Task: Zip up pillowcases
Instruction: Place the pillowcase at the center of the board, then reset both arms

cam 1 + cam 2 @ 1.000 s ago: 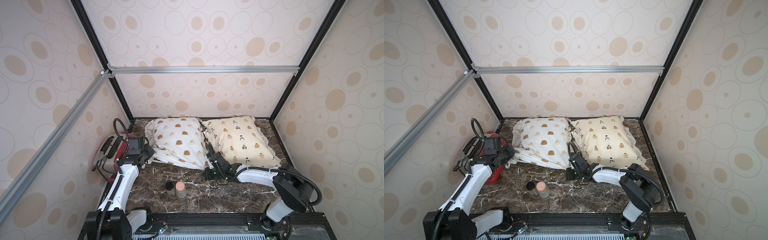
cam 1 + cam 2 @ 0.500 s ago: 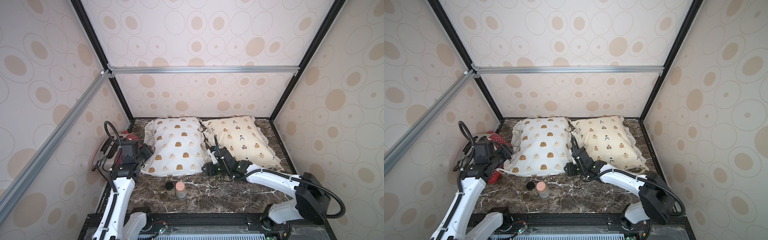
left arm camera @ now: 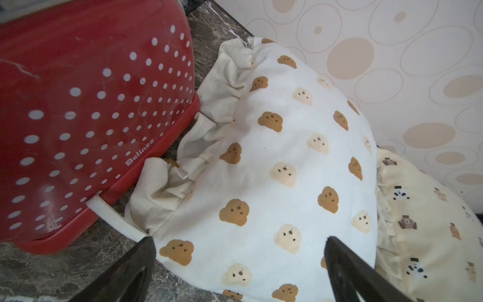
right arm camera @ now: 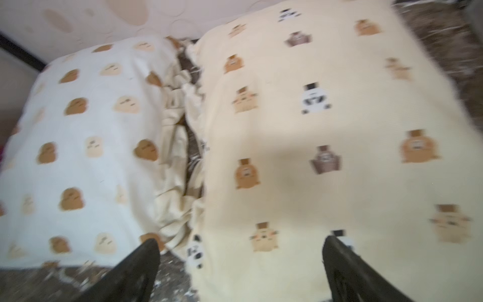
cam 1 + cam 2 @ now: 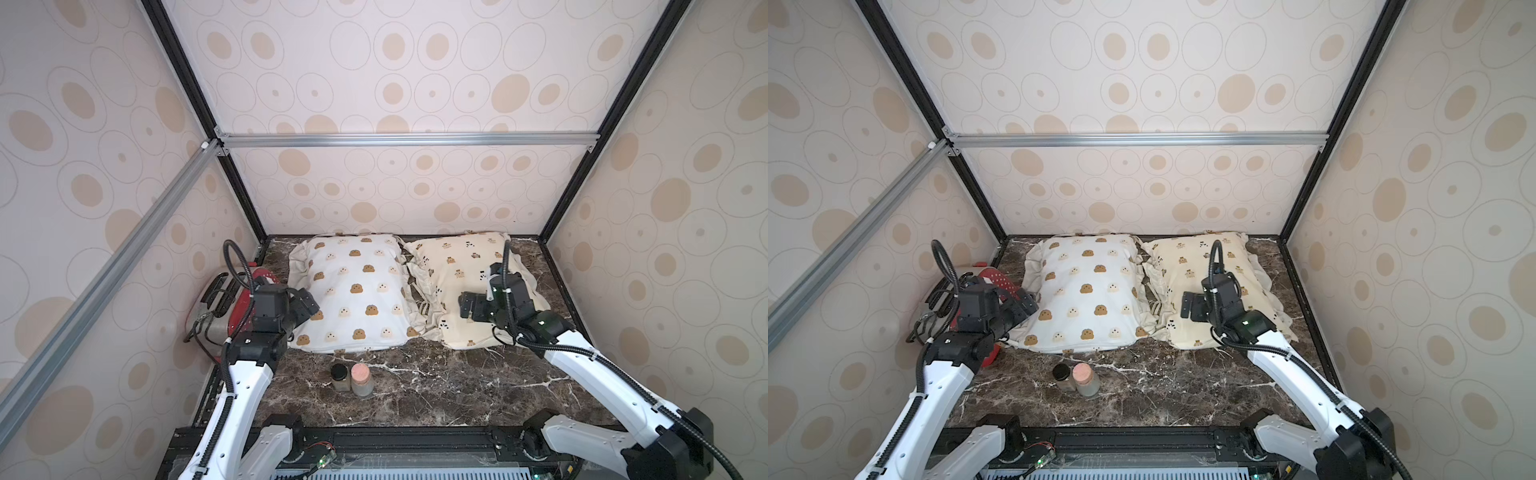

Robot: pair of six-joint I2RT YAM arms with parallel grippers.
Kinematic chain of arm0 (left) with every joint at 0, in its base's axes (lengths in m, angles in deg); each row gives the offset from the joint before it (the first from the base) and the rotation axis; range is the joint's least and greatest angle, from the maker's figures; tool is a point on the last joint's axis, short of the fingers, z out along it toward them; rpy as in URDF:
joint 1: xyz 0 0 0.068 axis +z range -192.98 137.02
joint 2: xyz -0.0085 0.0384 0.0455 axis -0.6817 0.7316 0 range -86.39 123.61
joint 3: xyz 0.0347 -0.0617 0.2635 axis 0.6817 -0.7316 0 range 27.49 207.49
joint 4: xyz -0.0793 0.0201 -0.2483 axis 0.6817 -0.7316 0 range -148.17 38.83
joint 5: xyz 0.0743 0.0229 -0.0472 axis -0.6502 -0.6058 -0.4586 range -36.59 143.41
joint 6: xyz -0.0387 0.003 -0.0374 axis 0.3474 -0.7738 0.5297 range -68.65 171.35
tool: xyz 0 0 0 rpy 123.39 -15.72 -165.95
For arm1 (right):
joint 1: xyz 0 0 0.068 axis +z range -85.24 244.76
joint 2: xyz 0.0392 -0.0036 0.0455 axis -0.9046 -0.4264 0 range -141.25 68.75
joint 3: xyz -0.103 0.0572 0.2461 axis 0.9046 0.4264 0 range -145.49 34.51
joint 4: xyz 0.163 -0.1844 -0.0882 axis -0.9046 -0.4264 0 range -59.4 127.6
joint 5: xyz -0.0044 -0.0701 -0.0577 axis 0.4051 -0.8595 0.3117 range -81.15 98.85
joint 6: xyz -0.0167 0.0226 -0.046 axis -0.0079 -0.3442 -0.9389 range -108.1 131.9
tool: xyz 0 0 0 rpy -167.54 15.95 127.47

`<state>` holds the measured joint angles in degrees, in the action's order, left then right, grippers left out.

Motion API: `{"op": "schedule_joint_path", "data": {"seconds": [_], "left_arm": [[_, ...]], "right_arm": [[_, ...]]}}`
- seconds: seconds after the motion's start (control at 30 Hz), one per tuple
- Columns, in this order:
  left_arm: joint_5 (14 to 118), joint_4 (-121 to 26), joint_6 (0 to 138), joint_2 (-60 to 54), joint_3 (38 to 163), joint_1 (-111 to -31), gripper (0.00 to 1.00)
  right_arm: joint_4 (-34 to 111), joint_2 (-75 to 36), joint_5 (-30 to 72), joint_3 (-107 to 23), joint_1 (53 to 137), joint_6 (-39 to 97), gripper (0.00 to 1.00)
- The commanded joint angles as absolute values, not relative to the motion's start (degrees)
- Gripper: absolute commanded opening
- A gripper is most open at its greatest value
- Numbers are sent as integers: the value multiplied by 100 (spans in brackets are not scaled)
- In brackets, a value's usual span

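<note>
Two stuffed pillowcases lie side by side at the back of the marble table. The white pillowcase (image 5: 353, 291) (image 5: 1088, 291) with brown and cream bears is on the left. The cream-yellow pillowcase (image 5: 449, 257) (image 5: 1187, 266) with bears and pandas is on the right. My left gripper (image 5: 306, 308) (image 3: 237, 240) hovers open at the front left corner of the white pillowcase (image 3: 287, 183). My right gripper (image 5: 467, 309) (image 4: 240, 240) hangs open above the front left part of the cream-yellow pillowcase (image 4: 326, 117). Neither holds anything. No zipper shows.
A red dotted toaster (image 5: 232, 307) (image 3: 91, 117) stands against the left wall, touching the white pillowcase's ruffle. Two small jars (image 5: 340, 376) (image 5: 360, 379) stand in front of the white pillowcase. Patterned walls close in the back and both sides.
Both grippers opened and let go of the white pillowcase's front edge, which now lies flat. The right gripper rose and moved right over the cream-yellow pillowcase; the left gripper barely moved.
</note>
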<state>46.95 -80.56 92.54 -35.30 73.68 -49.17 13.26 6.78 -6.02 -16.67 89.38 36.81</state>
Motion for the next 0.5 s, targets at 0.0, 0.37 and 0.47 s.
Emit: {"op": "schedule_joint_path", "data": {"seconds": [0.0, 0.37, 0.47], "left_arm": [[3435, -7598, 9071, -3257, 7158, -5371, 99], [1062, -4584, 6260, -1916, 6318, -5552, 99], [1003, -3770, 5760, -1313, 6186, -5541, 99]], "right_arm": [[1229, 721, -1914, -1293, 8532, 3373, 100], [4250, -103, -2641, 100, 6931, 2407, 100], [5233, -449, -2341, 483, 6763, 2201, 100]]}}
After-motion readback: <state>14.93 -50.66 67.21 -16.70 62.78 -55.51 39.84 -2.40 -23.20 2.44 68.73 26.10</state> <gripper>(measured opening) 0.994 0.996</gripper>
